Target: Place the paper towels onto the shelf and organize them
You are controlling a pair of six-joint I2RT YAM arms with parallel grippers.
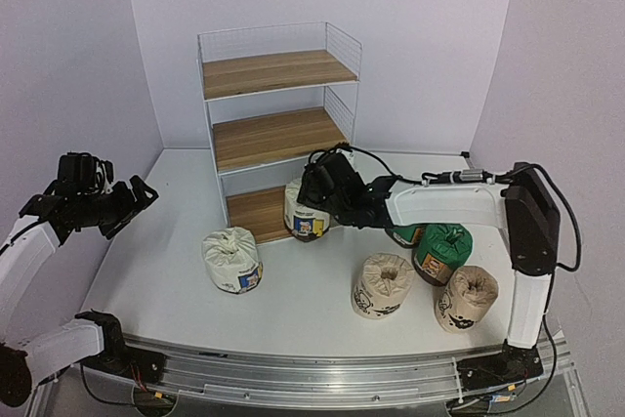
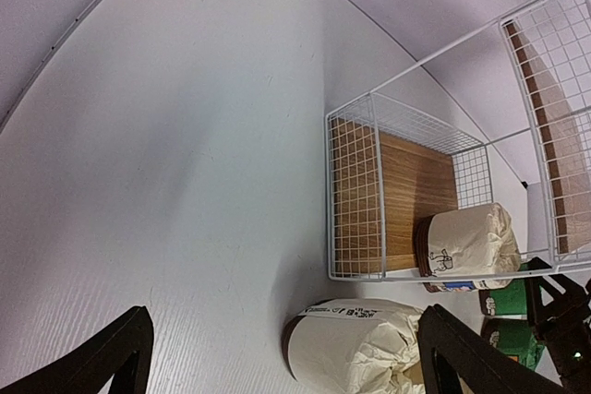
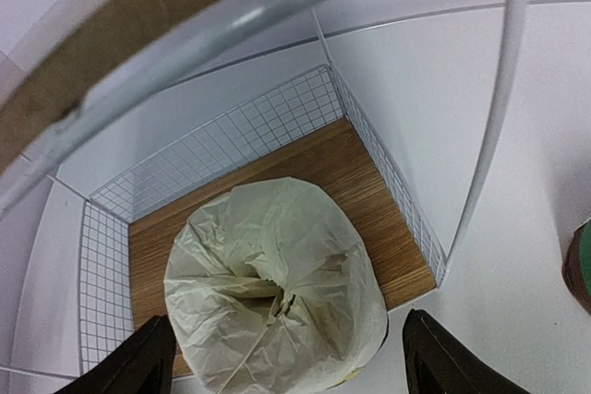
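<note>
From above, we judged the job barely begun. One white roll [image 1: 306, 214] stood at the front edge of the bottom board of the shelf [image 1: 278, 72], with the right gripper [image 1: 317, 192] over it. Five more sat on the table [image 1: 146, 285]: another white roll [image 1: 231, 259], two beige rolls [image 1: 381, 285] [image 1: 467, 297] and two green rolls [image 1: 442, 251] [image 1: 403, 235].

In the left wrist view, the left gripper [image 2: 283, 320] gaped with nothing in it.

In the right wrist view, the fingers [image 3: 148, 362] flanked the roll, but they were not squeezing it.
</note>
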